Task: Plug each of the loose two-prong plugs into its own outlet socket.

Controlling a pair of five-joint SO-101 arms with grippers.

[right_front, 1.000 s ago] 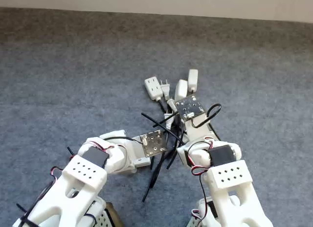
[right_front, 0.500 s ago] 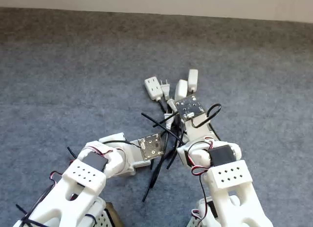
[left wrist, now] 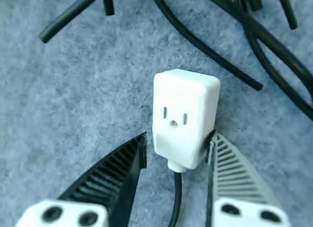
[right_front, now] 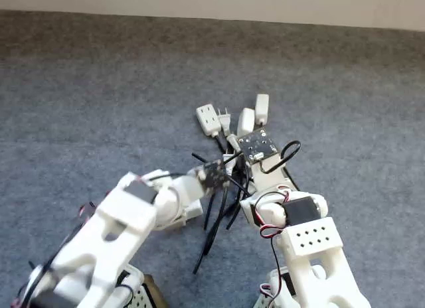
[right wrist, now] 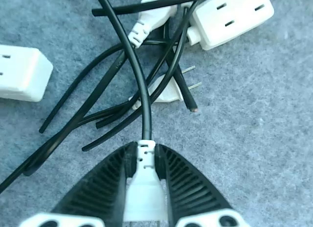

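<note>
A white outlet socket (left wrist: 186, 112) with a black cord lies face up on the grey carpet. My left gripper (left wrist: 178, 140) is open, one finger on each side of the socket's cord end; one finger (left wrist: 230, 173) touches its side. From above, the left gripper (right_front: 214, 172) sits to the left of the black cords. My right gripper (right wrist: 145, 151) is shut on a white plug (right wrist: 144, 185) whose black cord runs away from it; its prongs are hidden. A loose two-prong plug (right wrist: 164, 94) lies just beyond, near a multi-socket outlet (right wrist: 234, 14).
Black cords (right_front: 216, 215) cross and tangle between the two arms. More white outlets (right_front: 208, 119) (right_front: 261, 107) and a plug (right_front: 224, 119) cluster ahead of the right wrist (right_front: 259, 147). Another white outlet block (right wrist: 19, 73) lies beside the cords. Bare carpet (right_front: 99, 89) surrounds the cluster.
My left arm has swung forward and its gripper has tilted and begun to close at the socket. The right arm has kept still with the plug.
</note>
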